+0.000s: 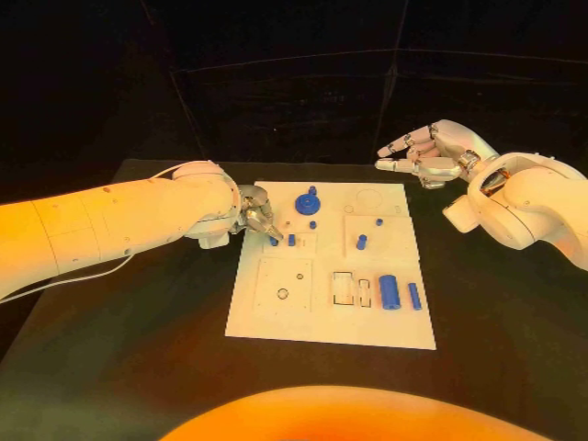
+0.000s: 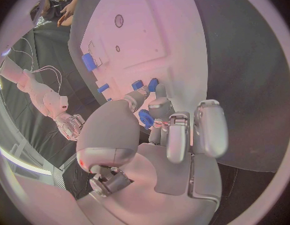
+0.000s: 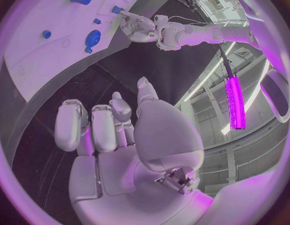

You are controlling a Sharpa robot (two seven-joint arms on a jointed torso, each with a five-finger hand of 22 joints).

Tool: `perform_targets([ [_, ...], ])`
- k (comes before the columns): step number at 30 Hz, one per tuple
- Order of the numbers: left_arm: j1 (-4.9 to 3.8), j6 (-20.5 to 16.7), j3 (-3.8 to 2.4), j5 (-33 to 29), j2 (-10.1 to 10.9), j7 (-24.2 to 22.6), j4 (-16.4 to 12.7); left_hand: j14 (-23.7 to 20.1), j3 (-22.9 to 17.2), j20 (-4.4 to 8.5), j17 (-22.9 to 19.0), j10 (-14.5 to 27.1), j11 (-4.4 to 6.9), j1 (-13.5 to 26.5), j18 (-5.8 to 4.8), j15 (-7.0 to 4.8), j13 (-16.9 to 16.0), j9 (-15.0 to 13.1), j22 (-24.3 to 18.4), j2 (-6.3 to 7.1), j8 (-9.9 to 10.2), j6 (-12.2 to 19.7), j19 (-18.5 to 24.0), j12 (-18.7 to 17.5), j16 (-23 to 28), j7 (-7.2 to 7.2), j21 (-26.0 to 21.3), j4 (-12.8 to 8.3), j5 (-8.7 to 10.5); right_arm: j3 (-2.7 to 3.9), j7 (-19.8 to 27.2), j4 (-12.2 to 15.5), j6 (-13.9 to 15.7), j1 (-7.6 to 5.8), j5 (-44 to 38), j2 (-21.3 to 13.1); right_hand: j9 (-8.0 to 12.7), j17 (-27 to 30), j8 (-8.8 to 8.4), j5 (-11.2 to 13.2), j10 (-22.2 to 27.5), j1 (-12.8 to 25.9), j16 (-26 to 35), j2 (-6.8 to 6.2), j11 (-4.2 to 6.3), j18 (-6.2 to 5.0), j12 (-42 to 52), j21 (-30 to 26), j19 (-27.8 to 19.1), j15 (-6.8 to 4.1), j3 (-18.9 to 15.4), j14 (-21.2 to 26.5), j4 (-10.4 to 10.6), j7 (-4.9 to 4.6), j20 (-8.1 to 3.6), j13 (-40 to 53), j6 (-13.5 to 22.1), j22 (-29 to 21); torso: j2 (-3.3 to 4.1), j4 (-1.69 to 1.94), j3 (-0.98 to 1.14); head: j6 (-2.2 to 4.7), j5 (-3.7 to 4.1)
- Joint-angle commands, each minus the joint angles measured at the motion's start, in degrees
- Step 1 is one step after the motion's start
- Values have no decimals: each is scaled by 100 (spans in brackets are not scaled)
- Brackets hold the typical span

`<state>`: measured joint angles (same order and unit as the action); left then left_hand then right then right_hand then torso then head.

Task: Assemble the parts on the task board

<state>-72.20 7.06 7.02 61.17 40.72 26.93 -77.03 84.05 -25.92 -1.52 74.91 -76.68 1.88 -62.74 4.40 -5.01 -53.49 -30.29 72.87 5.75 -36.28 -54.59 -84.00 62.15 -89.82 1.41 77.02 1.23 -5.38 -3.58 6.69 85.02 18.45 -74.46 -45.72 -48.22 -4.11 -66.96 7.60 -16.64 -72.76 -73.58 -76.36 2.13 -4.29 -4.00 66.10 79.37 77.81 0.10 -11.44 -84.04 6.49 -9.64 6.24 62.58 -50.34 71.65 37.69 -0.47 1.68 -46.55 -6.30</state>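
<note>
The white task board [image 1: 332,317] lies in the middle of the black table. My left hand [image 1: 257,219] hovers over the board's near-left upper part and pinches a small blue part [image 2: 145,118] between thumb and finger. Just past its fingertips, one blue peg stands in the board. A blue gear-shaped part [image 1: 308,202] sits near the far edge. A thick blue cylinder [image 1: 389,292] and a thinner one [image 1: 413,295] lie at the right. My right hand [image 1: 426,154] hangs in the air beyond the board's far right corner, fingers apart, holding nothing.
More small blue pegs [image 1: 312,224] [image 1: 378,221] [image 1: 362,243] stand across the board's middle. Rectangular recesses [image 1: 344,288] and round holes [image 1: 282,294] mark its near half. Bare black table [image 1: 122,340] surrounds the board on both sides.
</note>
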Motion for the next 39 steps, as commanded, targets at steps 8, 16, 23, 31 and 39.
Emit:
perform_targets([
  [8, 5, -28, 5, 33, -31, 97, 67, 595, 580, 64, 1509, 11, 40, 200, -59, -41, -27, -17, 30, -27, -120, -2, -41, 60, -18, 30, 23, 274, 27, 3, 42, 18, 6, -12, 13, 0, 7, 20, 33, -25, 34, -37, 41, 1, -11, -38, 4, -43, -32, -21, -42, -159, 8, 16, -5, -14, 41, -15, 1, 0, -2, -17, 10],
  [16, 5, -102, 5, 32, -39, 100, 107, 595, 915, 63, 1509, 18, 37, 258, -60, -39, -25, -16, 38, -40, -160, 13, -41, 68, -18, 35, 19, 439, 31, 3, 45, 16, 16, -12, 13, -1, 8, 26, 34, -24, 40, -15, 47, 9, -13, -40, -1, -47, -36, -20, -62, -157, 31, 14, -5, -21, 45, -21, -1, 3, -3, -9, 13],
  [23, 6, -488, 3, -45, 35, -60, 61, 595, 1522, 58, 1509, 46, 26, 449, -54, -34, 1, 2, 20, -5, -177, 67, -32, 60, -18, 44, -9, 804, 223, 3, 50, 13, 21, -12, 13, -4, 8, 31, 34, -24, 41, -2, 51, 15, -14, -41, 0, -51, -39, -19, -74, -155, 46, 13, -5, -22, 47, -27, 1, 3, -9, 9, 26],
  [31, 4, -1528, 1, -783, 156, -897, -18, 516, 2125, -51, 1228, 1002, -182, 241, 155, 109, 1483, 253, -1018, -62, 187, 666, 386, -1203, 139, 288, -918, 1202, 230, 3, 49, 8, 23, -12, 13, -8, 8, 25, 34, -24, 41, 3, 47, 17, -15, -40, 0, -50, -38, -19, -78, -156, 51, 13, -5, -23, 48, -25, -3, 6, -6, 28, 40],
  [39, 0, -2064, 3, -1406, 54, -2382, 83, -429, 2145, -366, -1241, 2357, -593, -1198, 593, 444, 2353, 910, -3537, -315, 758, 1045, 1457, -2345, 1984, 702, -3455, 703, 204, 3, 45, -4, 25, -12, 13, -1, 8, 20, 35, -26, 38, 8, 45, 21, -15, -39, 5, -49, -36, -18, -84, -157, 59, 12, -4, -18, 49, -22, 1, -1, -4, 82, 74],
])
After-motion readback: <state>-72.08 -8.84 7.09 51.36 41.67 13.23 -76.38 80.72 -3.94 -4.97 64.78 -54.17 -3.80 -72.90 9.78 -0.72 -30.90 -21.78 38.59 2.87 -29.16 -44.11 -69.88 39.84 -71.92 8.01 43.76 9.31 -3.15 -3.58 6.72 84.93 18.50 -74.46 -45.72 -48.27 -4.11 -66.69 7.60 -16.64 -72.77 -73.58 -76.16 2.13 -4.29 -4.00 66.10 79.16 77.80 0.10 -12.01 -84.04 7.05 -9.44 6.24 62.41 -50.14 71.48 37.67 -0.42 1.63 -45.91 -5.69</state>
